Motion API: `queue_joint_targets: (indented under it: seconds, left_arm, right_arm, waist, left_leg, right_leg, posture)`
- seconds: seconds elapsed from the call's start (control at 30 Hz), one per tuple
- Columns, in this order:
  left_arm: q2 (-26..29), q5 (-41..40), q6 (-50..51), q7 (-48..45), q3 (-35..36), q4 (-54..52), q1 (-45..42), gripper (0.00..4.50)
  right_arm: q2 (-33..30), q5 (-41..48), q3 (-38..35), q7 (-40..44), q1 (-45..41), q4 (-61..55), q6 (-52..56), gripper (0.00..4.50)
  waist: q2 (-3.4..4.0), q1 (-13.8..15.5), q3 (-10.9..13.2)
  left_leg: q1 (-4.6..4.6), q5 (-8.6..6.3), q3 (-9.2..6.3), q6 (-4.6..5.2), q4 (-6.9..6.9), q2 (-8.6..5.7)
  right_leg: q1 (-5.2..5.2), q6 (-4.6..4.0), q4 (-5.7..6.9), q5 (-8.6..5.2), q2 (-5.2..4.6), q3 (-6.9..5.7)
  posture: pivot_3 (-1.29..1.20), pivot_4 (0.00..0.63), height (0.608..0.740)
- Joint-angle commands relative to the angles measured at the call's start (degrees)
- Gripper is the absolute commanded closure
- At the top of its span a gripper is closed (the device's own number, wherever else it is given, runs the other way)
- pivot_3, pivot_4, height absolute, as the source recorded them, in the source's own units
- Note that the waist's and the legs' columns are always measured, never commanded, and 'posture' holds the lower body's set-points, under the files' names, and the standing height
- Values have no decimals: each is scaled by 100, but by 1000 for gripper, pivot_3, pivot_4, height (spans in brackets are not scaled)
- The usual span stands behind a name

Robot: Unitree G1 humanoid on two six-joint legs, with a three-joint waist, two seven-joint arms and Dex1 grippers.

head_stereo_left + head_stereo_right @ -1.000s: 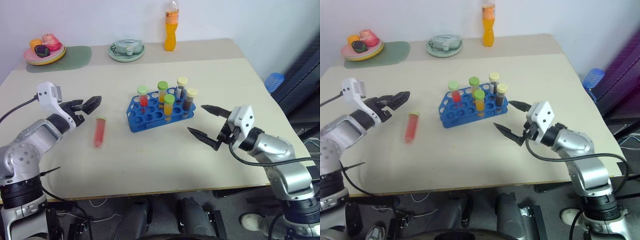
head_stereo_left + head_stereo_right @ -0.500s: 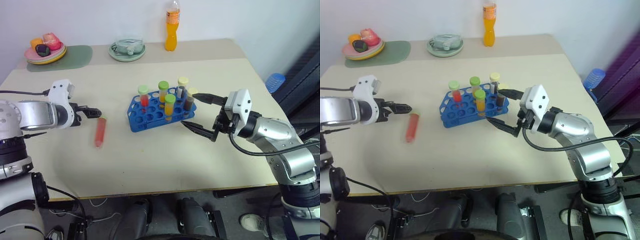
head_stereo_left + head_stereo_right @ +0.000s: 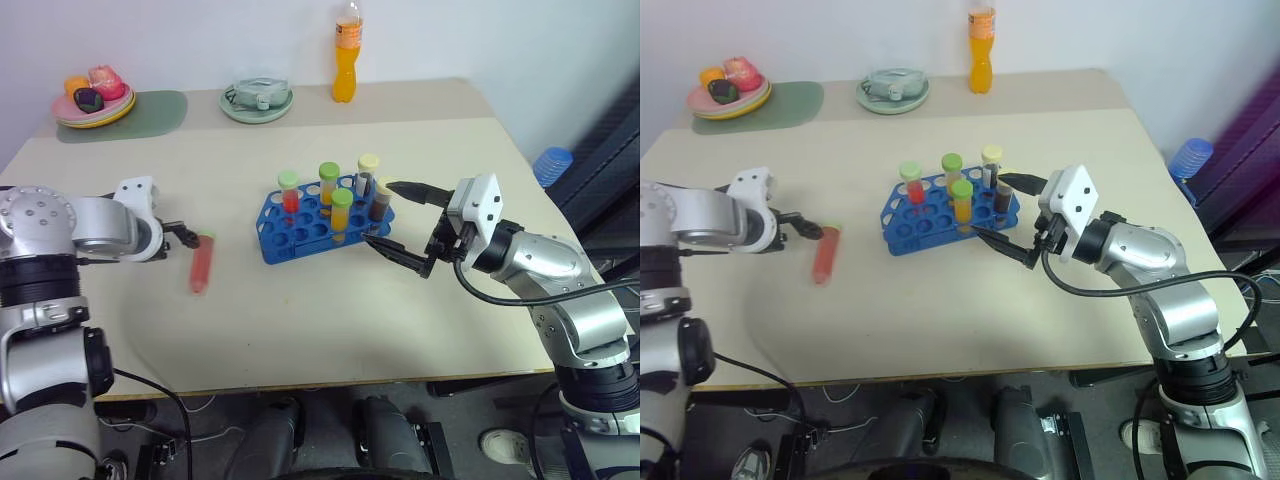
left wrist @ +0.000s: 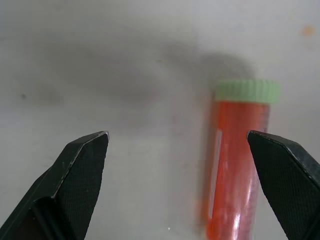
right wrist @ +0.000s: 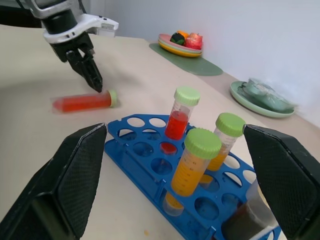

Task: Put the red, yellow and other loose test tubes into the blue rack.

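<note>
Tubes on a table, with two robot grippers close by.

Nearest on the tan table [image 3: 300,330], the right gripper [image 3: 399,222] sits level at the right end of the blue rack [image 3: 322,218], its two black fingers wide apart with nothing between them. On the other side, the left gripper [image 3: 187,236] tips down over the green cap end of the red tube [image 3: 202,266], which lies flat on the table, well apart from the rack. In the left wrist view its fingers [image 4: 82,165] stand wide open with the tube's cap just beyond their tips, and they do not touch it. Five tubes stand up in the rack: one red, two orange with green caps, and two with pale yellow caps. Far back sit a green plate [image 3: 255,100], a plate of fruit [image 3: 92,100] on a green mat, and an orange bottle [image 3: 345,55].
</note>
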Motion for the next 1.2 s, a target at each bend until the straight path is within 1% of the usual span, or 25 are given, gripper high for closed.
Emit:
queue_joint_targets:
  seconds: [0.03,0.17,0.3,0.47,0.57,0.7,0.77,0.8,0.9,1.0,1.03,1.07,1.13,1.17,1.2]
  left_arm:
    - [-304,156,47,465,259,164,-170,0]
    - [-550,215,47,886,401,364,-234,0]
    - [-818,457,47,1275,779,455,-181,0]
    - [-945,853,47,1379,1096,495,-305,0]
    - [-938,988,47,1292,1011,380,-342,824]
    - [-993,1144,47,1296,1170,436,-331,2806]
    - [-1010,1179,47,1240,1201,363,-279,3668]
    - [-1016,1136,47,1205,1187,281,-228,3742]
    - [-927,949,47,935,1081,-299,104,3742]
    - [-713,913,-44,-29,872,-1355,512,3742]
    - [-498,860,-321,-745,689,-1877,805,3742]
    - [-444,736,-645,-1403,719,-2305,1081,3742]
    - [-839,7,-1640,-3266,1400,-2761,1543,3742]
    - [-801,111,-2251,-4224,1381,-3027,1814,3742]
    - [-580,738,-3095,-4839,1068,-3365,2170,3742]
  right_arm:
    - [27,9,-102,-93,-54,-231,36,57]
    - [32,18,-100,-129,-69,-242,73,57]
    - [54,16,-122,-168,-57,-231,67,57]
    - [78,2,-102,-178,-26,-208,19,57]
    - [85,2,-98,-170,-32,-188,2,0]
    - [78,4,-99,-141,-54,-152,-13,0]
    - [70,-3,-102,-118,-58,-125,-33,0]
    - [69,-7,-107,-105,-55,-105,-49,0]
    - [70,-74,-72,-51,-43,-8,-139,0]
    - [87,-120,-62,-6,-39,57,-204,0]
    - [95,-133,-58,2,-47,73,-216,0]
    - [99,-139,-61,15,-51,91,-230,0]
    - [115,-174,-57,24,-69,118,-251,0]
    - [116,-182,-67,31,-71,128,-261,0]
    - [113,-182,-83,32,-73,130,-255,0]
  waist:
    - [-1,34,0]
    - [-3,33,0]
    - [-4,38,-1]
    - [-4,34,-2]
    - [-4,25,-2]
    - [-4,52,-2]
    - [-5,60,-3]
    - [-5,61,-3]
    - [-5,52,-3]
    - [-5,23,-3]
    - [-5,16,-3]
    - [-5,-2,-3]
    - [-2,9,-4]
    - [-2,35,-5]
    - [-3,41,-4]
  left_leg:
    - [0,0,1,0,0,0]
    - [-2,0,3,-1,0,0]
    - [-2,1,5,-1,0,0]
    - [-1,1,7,-2,1,0]
    - [0,2,7,-3,1,1]
    - [-1,2,7,-3,3,0]
    - [-1,2,7,-3,4,-1]
    - [-2,2,7,-3,4,-1]
    - [-2,1,9,-2,3,-1]
    - [-1,2,9,-3,2,1]
    - [-1,2,9,-3,2,1]
    - [-1,2,9,-3,2,1]
    - [-1,2,15,-4,-1,2]
    - [-2,2,16,-4,0,2]
    - [-2,2,16,-4,1,3]
  right_leg:
    - [0,0,0,0,0,0]
    - [-5,0,2,0,1,1]
    - [-5,0,4,0,0,2]
    - [-5,1,6,0,1,3]
    - [-5,1,8,0,2,3]
    - [-5,1,9,0,1,3]
    - [-5,1,8,0,0,3]
    - [-5,1,8,1,0,3]
    - [-5,1,8,1,-2,3]
    - [-6,1,10,1,0,3]
    - [-7,1,12,1,0,4]
    - [-7,0,11,0,0,4]
    - [-10,-1,11,0,-1,9]
    - [-9,-2,8,0,-1,9]
    - [-7,-2,5,0,-2,7]
  posture:
    - [0,150,740]
    - [0,150,740]
    - [0,150,740]
    - [0,150,740]
    - [0,150,740]
    - [0,150,740]
    - [0,150,740]
    - [0,150,740]
    - [0,150,740]
    - [0,150,740]
    - [0,150,740]
    - [0,150,740]
    - [0,150,740]
    - [0,150,740]
    - [0,150,740]
